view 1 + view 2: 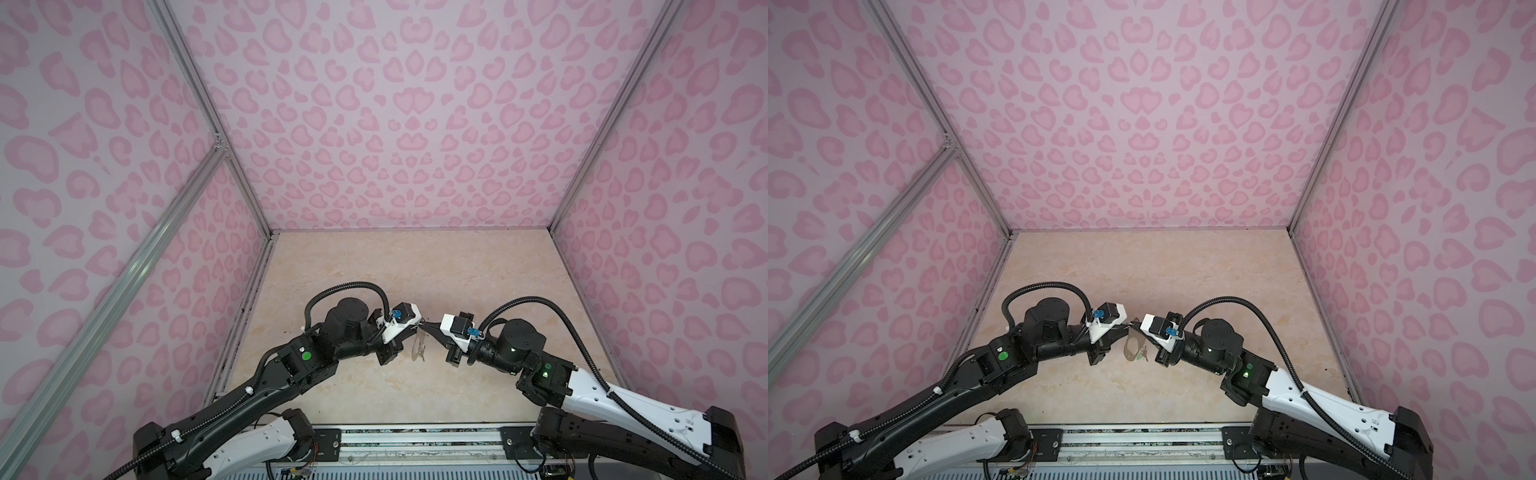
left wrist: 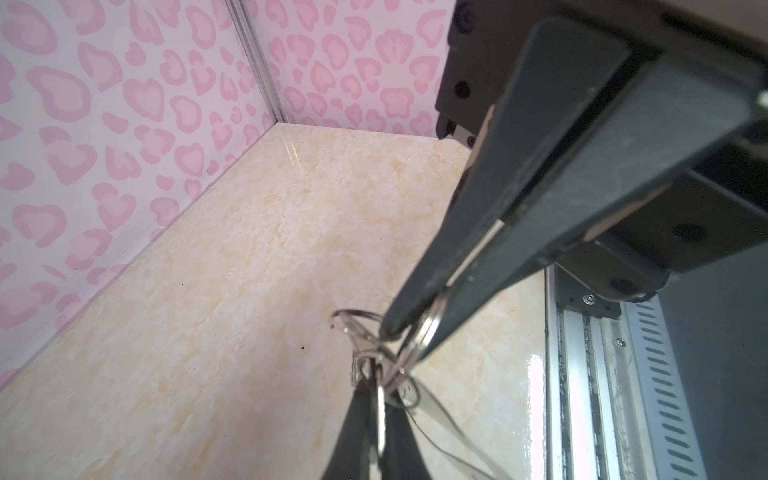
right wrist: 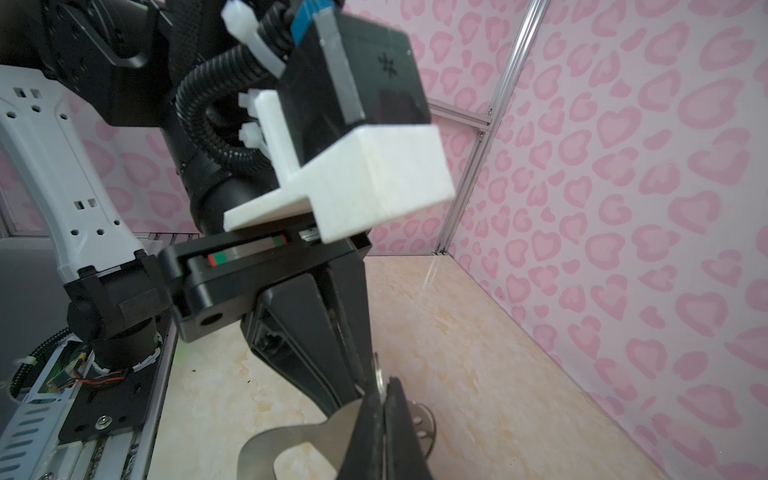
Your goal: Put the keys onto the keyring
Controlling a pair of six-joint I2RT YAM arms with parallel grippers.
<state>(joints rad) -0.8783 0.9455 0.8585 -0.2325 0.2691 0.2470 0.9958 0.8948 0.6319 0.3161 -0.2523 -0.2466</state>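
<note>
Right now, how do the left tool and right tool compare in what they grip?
Left tool pinches a small wire ring; right tool clamps a thin wire ring too. Left tool reaches in from the left in both top views, right tool from the right. Both are shut, tips nearly meeting above the table.

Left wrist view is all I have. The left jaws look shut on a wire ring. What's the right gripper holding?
Observer: The right gripper is shut on the keyring, on the thin wire ring, not on the flat plate.
Operator: Plate resting on the table?
Observer: Looks lifted. In a top view it hangs below the tips of the left gripper and the right gripper, off the table.
</note>
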